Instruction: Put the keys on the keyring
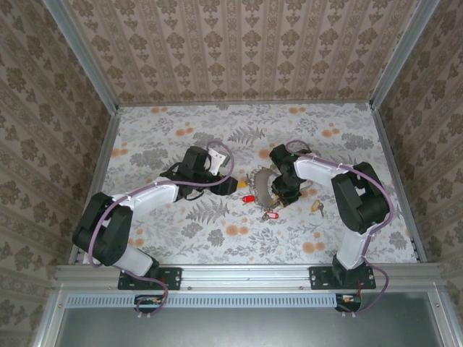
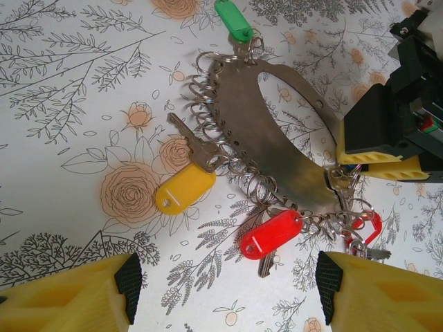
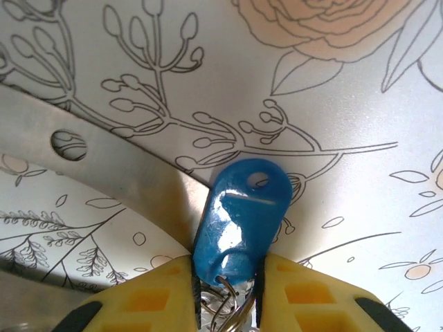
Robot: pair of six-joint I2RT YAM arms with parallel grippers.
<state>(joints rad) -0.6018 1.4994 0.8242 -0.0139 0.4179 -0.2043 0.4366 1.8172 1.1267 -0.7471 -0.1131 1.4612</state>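
Green key [image 2: 233, 19], yellow key [image 2: 184, 188] and red key [image 2: 271, 234] are on the keyring [image 2: 270, 153]. Right gripper [image 3: 225, 290] is pinching the blue key [image 3: 239, 214], left gripper [image 2: 228, 280] is wide open, so I'd guess over halfway.

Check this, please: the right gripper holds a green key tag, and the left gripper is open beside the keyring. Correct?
Only the colour is wrong. The right gripper holds a blue key tag, as the right wrist view shows; the left gripper is open beside the keyring.

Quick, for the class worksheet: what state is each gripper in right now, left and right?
Left gripper: open, holding nothing.
Right gripper: fingers closed on the blue key tag.
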